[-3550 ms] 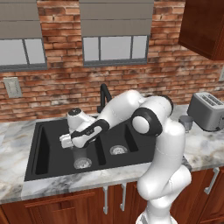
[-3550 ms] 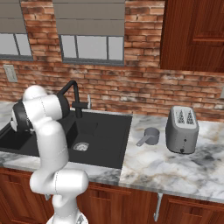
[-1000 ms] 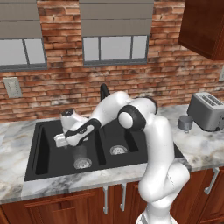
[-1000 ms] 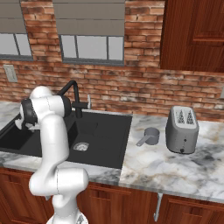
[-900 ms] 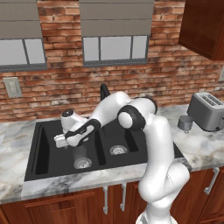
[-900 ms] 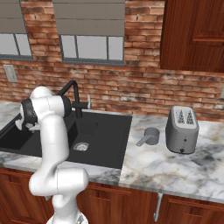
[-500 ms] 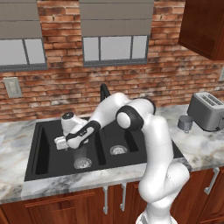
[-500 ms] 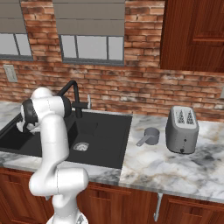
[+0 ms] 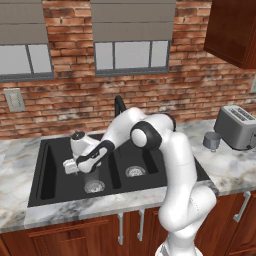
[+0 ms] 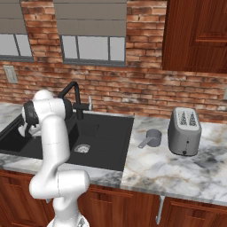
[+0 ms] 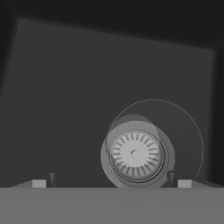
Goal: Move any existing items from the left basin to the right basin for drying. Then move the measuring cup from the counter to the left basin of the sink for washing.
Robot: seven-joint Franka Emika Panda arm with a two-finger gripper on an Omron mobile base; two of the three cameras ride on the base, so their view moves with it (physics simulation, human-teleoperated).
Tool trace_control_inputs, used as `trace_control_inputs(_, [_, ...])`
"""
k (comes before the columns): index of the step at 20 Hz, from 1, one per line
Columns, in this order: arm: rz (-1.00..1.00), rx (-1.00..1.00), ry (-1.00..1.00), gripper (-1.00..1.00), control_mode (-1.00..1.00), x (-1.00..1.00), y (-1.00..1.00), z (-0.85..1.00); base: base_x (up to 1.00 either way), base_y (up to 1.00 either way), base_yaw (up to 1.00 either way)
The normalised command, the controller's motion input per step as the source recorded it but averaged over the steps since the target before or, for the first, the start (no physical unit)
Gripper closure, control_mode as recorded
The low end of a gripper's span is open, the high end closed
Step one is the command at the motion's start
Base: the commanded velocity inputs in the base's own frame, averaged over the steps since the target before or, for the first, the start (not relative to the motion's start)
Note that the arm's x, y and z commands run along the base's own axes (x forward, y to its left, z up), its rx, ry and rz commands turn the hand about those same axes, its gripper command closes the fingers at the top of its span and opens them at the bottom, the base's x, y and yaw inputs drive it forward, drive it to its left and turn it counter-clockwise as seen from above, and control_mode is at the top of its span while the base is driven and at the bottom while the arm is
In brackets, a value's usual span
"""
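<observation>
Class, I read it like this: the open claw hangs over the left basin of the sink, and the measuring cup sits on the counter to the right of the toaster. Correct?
Not quite. The right base view shows the measuring cup left of the toaster, between it and the sink. The open claw does hang over the left basin.

The grey-veined marble counter point(image 10: 177, 170) carries a black double-basin sink point(image 10: 116, 146). On its right stretch stand two things — a small grey metal measuring cup point(image 10: 152, 138) and, just beside it, a silver two-slot toaster point(image 10: 184, 131).

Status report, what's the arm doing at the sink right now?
End effector open, empty, low in left basin. A glass over the drain there. Measuring cup on counter by toaster. Nothing blocking.
</observation>
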Motion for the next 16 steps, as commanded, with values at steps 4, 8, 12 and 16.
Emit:
trace_control_inputs(4, [0.00, 0.00, 0.00, -1.00, -1.00, 0.00, 0.00, -0.16, 0.00, 0.00, 0.00])
trace_control_inputs(8, [0.00, 0.00, 0.00, -1.00, -1.00, 0.00, 0.00, -0.17, 0.00, 0.00, 0.00])
trace_control_inputs(12, [0.00, 0.00, 0.00, -1.00, -1.00, 0.02, 0.00, -0.17, 0.00, 0.00, 0.00])
trace_control_inputs(16, [0.00, 0.00, 0.00, -1.00, -1.00, 0.06, 0.01, -0.18, 0.00, 0.00, 0.00])
